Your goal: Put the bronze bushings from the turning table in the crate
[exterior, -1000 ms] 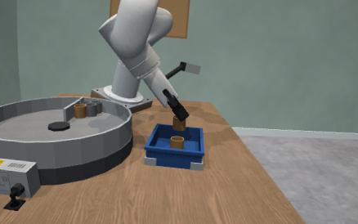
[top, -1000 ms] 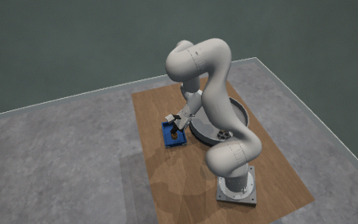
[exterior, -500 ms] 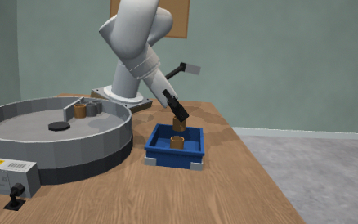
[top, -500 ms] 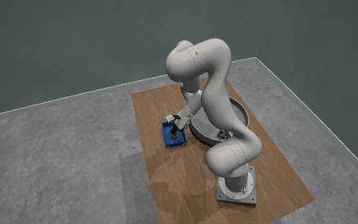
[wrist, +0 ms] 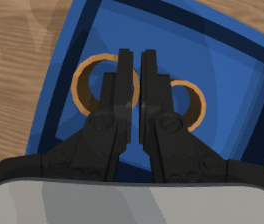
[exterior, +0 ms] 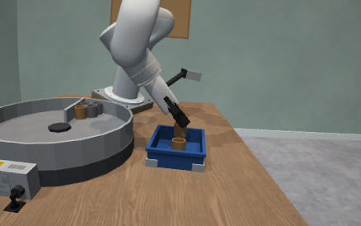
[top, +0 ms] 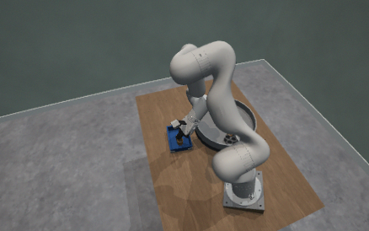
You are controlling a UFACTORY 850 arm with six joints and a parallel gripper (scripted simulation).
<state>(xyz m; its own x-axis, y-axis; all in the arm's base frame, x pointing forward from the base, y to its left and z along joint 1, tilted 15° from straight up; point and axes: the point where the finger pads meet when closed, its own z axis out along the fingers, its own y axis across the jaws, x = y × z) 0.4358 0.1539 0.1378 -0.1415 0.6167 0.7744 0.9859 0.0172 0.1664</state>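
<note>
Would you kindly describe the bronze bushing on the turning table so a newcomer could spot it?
Find the grey round turning table left of the blue crate. At its far rim two short bushings stand side by side. The bronze bushing is the left one, golden-brown, while the steel bushing is grey.

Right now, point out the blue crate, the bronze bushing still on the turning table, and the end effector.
blue crate point(exterior: 177, 158), exterior view, on its front wall.
bronze bushing point(exterior: 81, 111), exterior view, on its side wall, beside the divider.
end effector point(wrist: 135, 56), wrist view, midway between its fingertips.
</note>
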